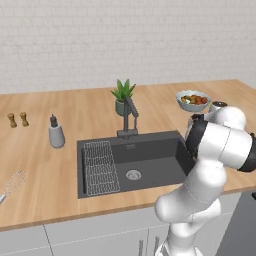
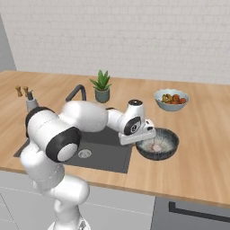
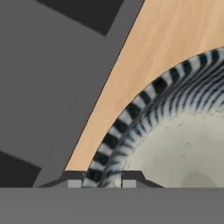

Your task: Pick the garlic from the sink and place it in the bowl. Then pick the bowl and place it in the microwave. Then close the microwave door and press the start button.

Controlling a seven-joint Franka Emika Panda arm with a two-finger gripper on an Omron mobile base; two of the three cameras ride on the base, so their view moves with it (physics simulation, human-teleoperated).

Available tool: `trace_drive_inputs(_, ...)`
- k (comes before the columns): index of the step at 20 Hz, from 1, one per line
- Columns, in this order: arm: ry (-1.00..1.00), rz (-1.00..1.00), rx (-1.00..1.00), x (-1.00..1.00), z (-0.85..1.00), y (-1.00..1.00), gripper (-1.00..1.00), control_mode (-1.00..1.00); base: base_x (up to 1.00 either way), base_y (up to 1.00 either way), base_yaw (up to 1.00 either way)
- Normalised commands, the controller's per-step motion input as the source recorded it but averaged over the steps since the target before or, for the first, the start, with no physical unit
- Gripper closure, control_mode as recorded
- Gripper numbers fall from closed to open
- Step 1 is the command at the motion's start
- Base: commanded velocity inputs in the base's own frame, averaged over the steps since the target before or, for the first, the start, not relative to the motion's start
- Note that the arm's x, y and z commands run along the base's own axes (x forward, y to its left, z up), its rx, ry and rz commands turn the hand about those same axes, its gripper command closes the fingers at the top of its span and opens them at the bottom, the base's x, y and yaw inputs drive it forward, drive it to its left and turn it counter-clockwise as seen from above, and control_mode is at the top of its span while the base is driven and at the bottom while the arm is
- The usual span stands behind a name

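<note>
The dark streaky bowl [image 2: 169, 152] stands on the wooden counter just right of the sink [image 2: 104, 155]. The small whitish-pink garlic [image 2: 156, 147] lies inside the bowl. My gripper [image 2: 143, 140] reaches over the sink's right edge to the bowl's near-left rim. In the hand view the two fingertips of the gripper [image 3: 101, 183] sit on either side of the striped rim [image 3: 144, 105], shut on it, and the pale inside [image 3: 183, 144] shows to the right. The dark sink [image 1: 155, 160] has a round silver drain [image 1: 133, 174]. The microwave is out of view.
A white bowl of colourful food [image 2: 170, 99] stands behind the dark bowl. A potted plant [image 1: 123, 97] and the faucet [image 1: 131, 117] are behind the sink, with a wire rack [image 1: 100, 167] in its left part. A soap dispenser [image 1: 56, 132], shakers [image 1: 17, 119] and a whisk [image 1: 12, 182] lie left.
</note>
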Motion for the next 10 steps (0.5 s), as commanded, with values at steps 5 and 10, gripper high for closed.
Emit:
trace_drive_inputs(5,0.00,0.31,0.01,-0.45,0.56,0.22,1.00,-1.00,0.00,0.00,0.00)
trace_drive_inputs(10,0.00,0.45,0.04,-0.41,0.67,0.14,1.00,-1.00,0.00,0.00,0.00)
